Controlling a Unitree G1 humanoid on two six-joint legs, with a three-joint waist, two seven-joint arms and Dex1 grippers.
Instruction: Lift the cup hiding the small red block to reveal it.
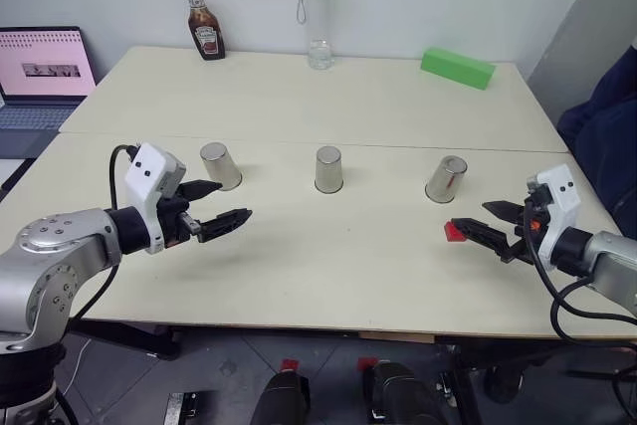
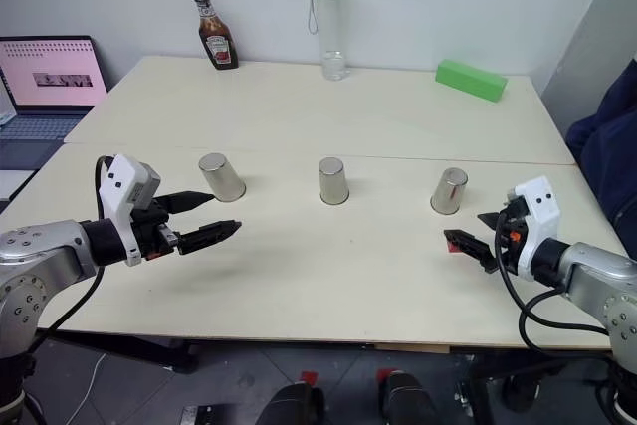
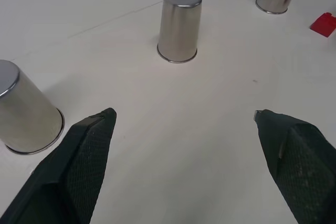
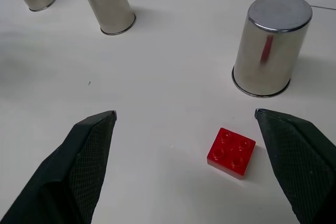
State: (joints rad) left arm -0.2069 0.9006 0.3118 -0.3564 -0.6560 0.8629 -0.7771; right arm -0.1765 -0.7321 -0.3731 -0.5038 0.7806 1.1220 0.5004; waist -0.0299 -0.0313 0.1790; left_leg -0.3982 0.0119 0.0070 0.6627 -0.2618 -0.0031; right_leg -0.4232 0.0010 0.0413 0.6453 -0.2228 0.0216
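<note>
Three identical silver cups stand upside down in a row on the cream table (image 1: 299, 266): a left cup (image 1: 220, 165), a middle cup (image 1: 328, 169) and a right cup (image 1: 446, 179). The small red block (image 4: 231, 152) lies uncovered on the table just in front of the right cup (image 4: 271, 43); it is also visible from the head camera (image 1: 455, 231). My right gripper (image 4: 184, 114) hovers open just short of the block, which sits ahead between its spread fingers, untouched. In front of the left cup (image 3: 23, 114), my left gripper (image 1: 235, 200) is open and empty.
Along the far edge of the table stand a ketchup bottle (image 1: 205, 33), a clear water bottle with a green cap (image 1: 318, 13) and a long green block (image 1: 457, 68). An open laptop (image 1: 40, 72) sits at the far left. Dark blue cloth (image 1: 609, 136) shows at the right edge.
</note>
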